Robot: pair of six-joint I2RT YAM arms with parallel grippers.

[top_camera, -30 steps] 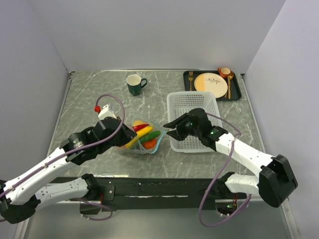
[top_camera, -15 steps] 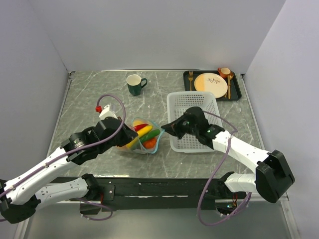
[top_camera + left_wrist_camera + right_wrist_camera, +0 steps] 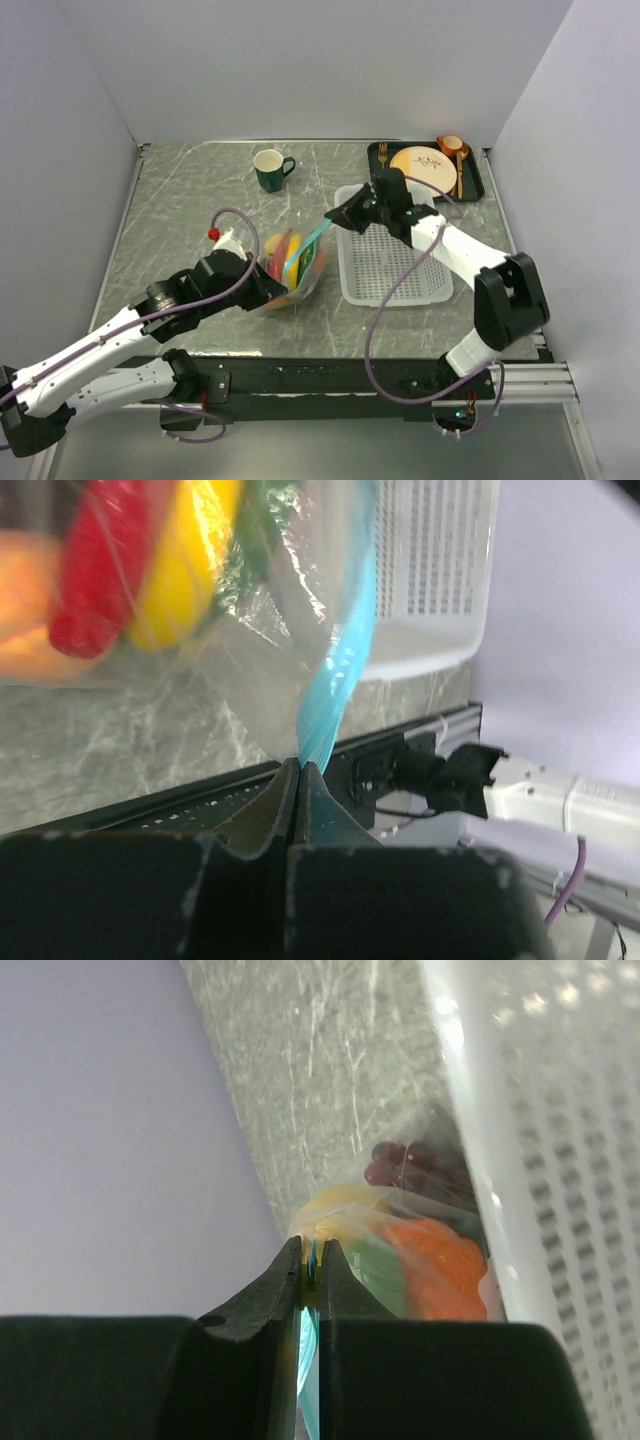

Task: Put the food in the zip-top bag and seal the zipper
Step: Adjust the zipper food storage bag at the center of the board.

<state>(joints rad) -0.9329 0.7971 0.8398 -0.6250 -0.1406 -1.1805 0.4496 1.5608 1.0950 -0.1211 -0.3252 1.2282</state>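
Since a second ago the right gripper (image 3: 336, 217) has swung away from the near rim of the white basket (image 3: 395, 272) toward its far-left corner. The far end of the zip-top bag's zipper has moved with it. The bag is still left of the basket. Its teal zipper (image 3: 306, 247) is stretched in a straight slanted line between both grippers.

Through the clear plastic show a red chili (image 3: 95, 580), a yellow banana (image 3: 185, 560), a green pepper (image 3: 375, 1265), grapes (image 3: 410, 1165) and an orange (image 3: 440, 1260).

The left gripper (image 3: 286, 292) pinches the zipper's near end, fingers pressed together on the strip. The right gripper clamps the far end the same way, the strip running between its closed tips.
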